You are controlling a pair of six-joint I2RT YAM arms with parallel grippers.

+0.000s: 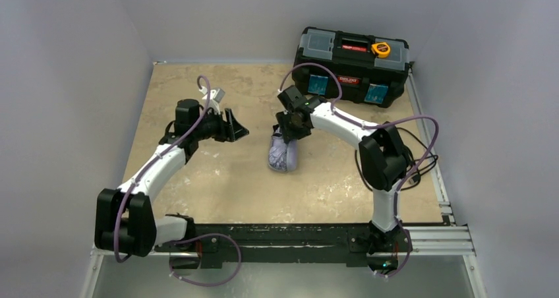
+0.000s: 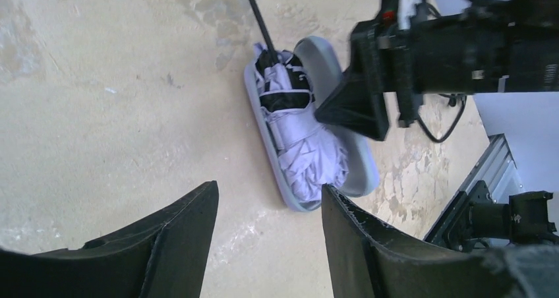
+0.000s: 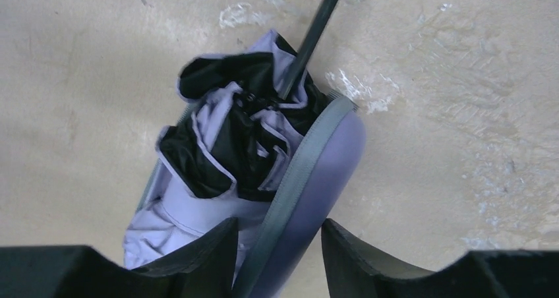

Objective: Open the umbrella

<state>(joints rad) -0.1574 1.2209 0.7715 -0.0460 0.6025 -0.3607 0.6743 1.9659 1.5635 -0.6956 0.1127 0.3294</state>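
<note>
Umbrella (image 3: 224, 146): folded, lying in the lower half of an open oval case (image 3: 329, 173) at mid-worktop (image 1: 217, 179). Black and pale lavender fabric is bunched loosely.
Shaft (image 3: 316, 28): thin and dark, it comes out of the black end of the bundle and runs out of my right wrist view. I cannot see the handle.
Long axis: in the top view the bundle runs roughly far to near. The shaft end lies away from my bases and the gathered lavender end lies toward them.
My right end effector (image 1: 290, 130): directly over the far end of the umbrella, pointing down. The fingers are apart and the raised edge of the case lid stands between them. I cannot tell whether they pinch that edge or only straddle it. They are not around the fabric or the shaft.
My left end effector (image 2: 269, 192): fingers apart with nothing between them. It is raised over bare worktop, well apart from the case and aimed toward it.
Nearer arm: the right, by a wide margin.
What the next move turns on: I judge the shaft is the part to grip. It lies just beyond my right fingers, along the same axis.
</note>
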